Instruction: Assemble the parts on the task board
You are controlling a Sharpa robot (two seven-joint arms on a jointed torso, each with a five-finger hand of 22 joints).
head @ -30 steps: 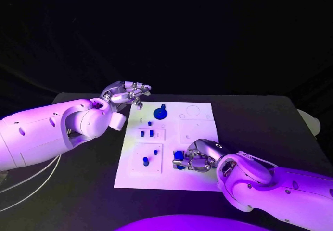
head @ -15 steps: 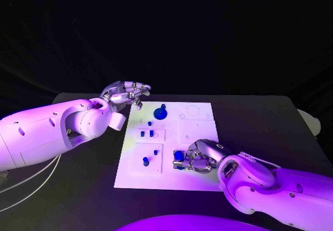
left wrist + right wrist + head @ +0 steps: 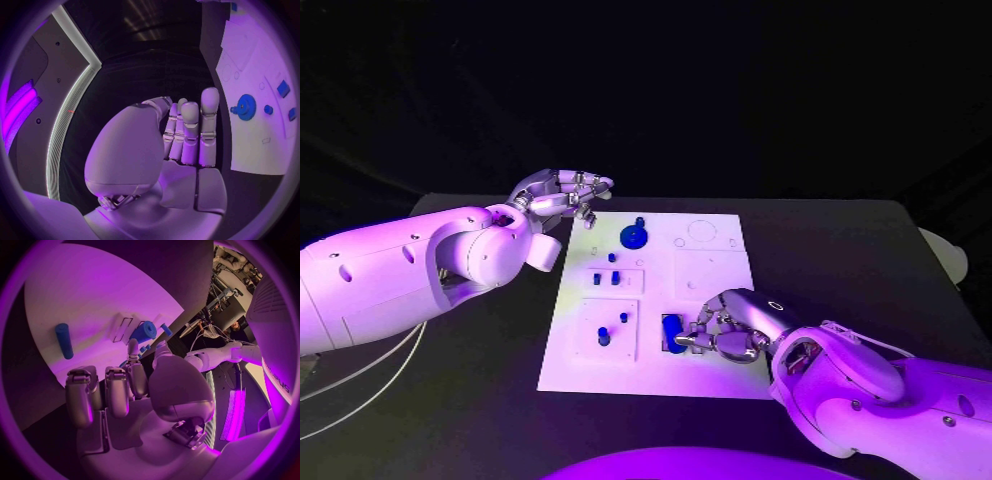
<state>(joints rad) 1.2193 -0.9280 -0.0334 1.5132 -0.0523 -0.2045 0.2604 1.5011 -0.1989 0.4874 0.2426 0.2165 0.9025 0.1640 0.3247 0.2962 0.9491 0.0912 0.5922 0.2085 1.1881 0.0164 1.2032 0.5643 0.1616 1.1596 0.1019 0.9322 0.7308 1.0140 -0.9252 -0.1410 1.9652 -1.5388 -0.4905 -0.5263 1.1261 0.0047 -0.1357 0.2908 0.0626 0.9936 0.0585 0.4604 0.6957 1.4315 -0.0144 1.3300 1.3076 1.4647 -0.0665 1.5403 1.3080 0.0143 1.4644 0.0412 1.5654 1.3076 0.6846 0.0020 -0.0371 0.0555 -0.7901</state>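
Two white arms reach over the black desk (image 3: 473, 400), and the task board (image 3: 711, 262) lies flat between them as the landmark for everything else. Left of the board, just off its far left corner, the left hand (image 3: 563, 195) hangs above the desk with its fingers (image 3: 189, 131) curled in together and nothing in them. On the board itself, near its far edge, sits a round blue gear part (image 3: 633, 237) with a small knob on its far side; nearer the robot lie two small blue blocks (image 3: 604, 278) side by side in a recessed square, and nearer still a blue peg (image 3: 604, 334) in a second square. At the board's near right part, the right hand (image 3: 730, 328) hovers above the board, fingers bent above a blue block (image 3: 674, 328) that stands just to their left; the hand covers the block's right side. In the right wrist view a blue cylinder (image 3: 63, 340) lies loose on the board beyond the fingertips, and a larger blue piece (image 3: 144, 332) sits by a slot; its outline is bent by the lens and hard to make out.
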